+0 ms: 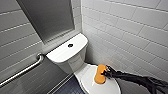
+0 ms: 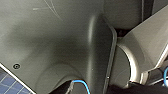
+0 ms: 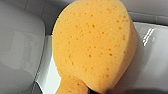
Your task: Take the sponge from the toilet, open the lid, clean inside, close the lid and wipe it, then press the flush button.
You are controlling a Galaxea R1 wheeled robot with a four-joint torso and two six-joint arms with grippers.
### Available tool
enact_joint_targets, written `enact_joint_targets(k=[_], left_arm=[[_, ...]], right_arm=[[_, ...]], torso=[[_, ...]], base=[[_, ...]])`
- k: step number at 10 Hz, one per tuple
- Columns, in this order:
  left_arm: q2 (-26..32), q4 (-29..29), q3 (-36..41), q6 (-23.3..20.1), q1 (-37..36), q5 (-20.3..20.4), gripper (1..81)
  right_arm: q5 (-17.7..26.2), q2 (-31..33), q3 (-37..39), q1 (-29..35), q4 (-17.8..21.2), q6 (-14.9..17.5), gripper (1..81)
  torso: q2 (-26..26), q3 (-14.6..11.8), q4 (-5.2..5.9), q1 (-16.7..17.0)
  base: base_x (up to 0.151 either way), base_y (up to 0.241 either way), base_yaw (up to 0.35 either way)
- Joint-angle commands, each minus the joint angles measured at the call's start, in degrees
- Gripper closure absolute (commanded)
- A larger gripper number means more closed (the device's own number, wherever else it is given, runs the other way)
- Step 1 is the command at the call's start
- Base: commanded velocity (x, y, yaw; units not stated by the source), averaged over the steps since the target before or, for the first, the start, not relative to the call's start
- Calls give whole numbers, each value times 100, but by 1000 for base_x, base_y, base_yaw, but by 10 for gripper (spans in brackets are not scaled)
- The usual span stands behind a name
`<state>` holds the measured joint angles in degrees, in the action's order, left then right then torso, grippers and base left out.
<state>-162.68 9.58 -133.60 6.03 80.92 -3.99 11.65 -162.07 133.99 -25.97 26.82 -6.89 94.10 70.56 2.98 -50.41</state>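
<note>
Head view, going left to right: a metal grab bar (image 1: 22, 71) on the tiled wall (image 1: 15, 32), then the toilet (image 1: 75, 62) with its flush button (image 1: 70, 45) dead centre on the tank top. Next comes the lid (image 1: 107, 87), which is down. The sponge (image 1: 100, 74) rests on it close to the lid's right edge, up toward the hinge end. The right gripper (image 1: 104, 73) comes in from the right and looks clamped on the sponge's right side. In the right wrist view the sponge looms large with its narrow waist pinched by the hand, so I'd call it held rather than just touched. My read is this is either the pick-up or the lid wipe. It's hard to say which, since the lid is closed and the sponge looks to lie against it. Same tips either way: squeeze firmly, but not so hard that the soft pad folds and pops out. Grip across the narrow waist so it doesn't twist, and keep the wide face flat on the glossy plastic. That lid looks slippery and curved, so near the edge the sponge could easily skate off toward the wall.
</note>
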Motion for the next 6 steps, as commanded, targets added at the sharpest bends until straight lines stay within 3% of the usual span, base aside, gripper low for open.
enact_joint_targets(k=[1,3,6], left_arm=[[68,-62,62,-6,51,-436,10],[42,-53,62,-15,60,-436,10],[34,-44,79,-15,51,-436,10]], right_arm=[[285,514,-601,465,78,-67,811],[-278,1271,-1710,184,78,-111,811],[-735,2001,-2440,-405,69,-217,811]], torso=[[0,0,0,0],[0,0,0,0],[0,0,0,0]], base=[[0,0,0],[0,0,0],[0,0,0]])
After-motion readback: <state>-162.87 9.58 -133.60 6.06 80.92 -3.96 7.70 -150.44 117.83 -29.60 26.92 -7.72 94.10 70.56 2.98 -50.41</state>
